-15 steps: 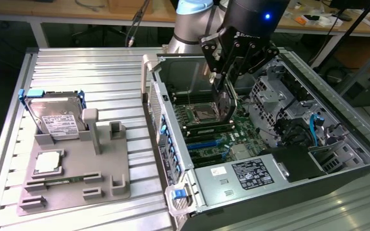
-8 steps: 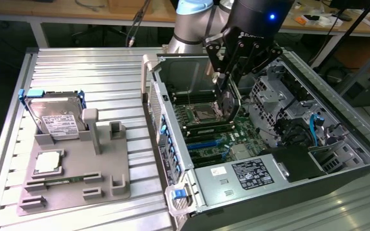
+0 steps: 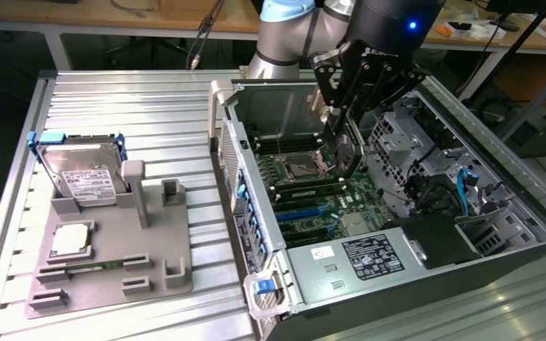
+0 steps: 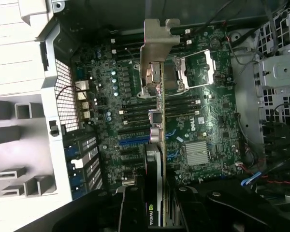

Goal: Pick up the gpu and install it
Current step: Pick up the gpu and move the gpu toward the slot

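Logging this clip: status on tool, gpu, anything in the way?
Tool shut on gpu. Card edge-on above the motherboard inside the open case, not seated. Nothing visible blocking beneath it.

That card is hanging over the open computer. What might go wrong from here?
The gpu, clamped in the end effector, hangs over the motherboard, not yet in a slot. If it comes down off line with the blue slot, its edge might scrape nearby parts. Its silver bracket may also catch on the case's rear wall on the way down.
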Controlling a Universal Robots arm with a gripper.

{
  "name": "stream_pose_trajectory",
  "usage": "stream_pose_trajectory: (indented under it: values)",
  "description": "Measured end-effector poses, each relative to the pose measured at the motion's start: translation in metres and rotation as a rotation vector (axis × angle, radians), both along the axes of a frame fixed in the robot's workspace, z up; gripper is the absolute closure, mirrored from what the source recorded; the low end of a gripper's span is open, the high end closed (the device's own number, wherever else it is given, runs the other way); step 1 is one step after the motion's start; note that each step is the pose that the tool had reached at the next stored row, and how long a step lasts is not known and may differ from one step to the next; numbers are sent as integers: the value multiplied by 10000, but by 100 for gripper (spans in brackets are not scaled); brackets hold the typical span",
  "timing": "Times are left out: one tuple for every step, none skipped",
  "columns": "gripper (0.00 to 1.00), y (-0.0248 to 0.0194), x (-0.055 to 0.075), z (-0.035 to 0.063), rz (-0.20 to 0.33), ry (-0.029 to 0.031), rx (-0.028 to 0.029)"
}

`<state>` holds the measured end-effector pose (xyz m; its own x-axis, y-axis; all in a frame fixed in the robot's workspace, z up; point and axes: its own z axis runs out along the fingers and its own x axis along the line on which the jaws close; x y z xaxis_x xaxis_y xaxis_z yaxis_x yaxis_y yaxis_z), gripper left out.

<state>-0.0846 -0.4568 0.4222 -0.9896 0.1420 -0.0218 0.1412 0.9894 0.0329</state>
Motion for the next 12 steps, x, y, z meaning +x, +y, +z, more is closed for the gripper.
stream_pose_trajectory:
  values:
    - [73, 0, 19, 0, 0, 0, -1]
    - [73, 0, 33, 0, 1, 0, 0]
    - [73, 0, 51, 0, 0, 0, 0]
    - [73, 0, 67, 0, 1, 0, 0]
    - [73, 0, 81, 0, 1, 0, 0]
    - [73, 0, 95, 0, 1, 0, 0]
    - [73, 0, 110, 0, 0, 0, -1]
    - [73, 0, 125, 0, 0, 0, 0]
    - [73, 0, 156, 0, 0, 0, -1]
    - [73, 0, 177, 0, 0, 0, 0]
    - [73, 0, 194, 0, 1, 0, 1]
    - [73, 0, 215, 0, 1, 0, 0]
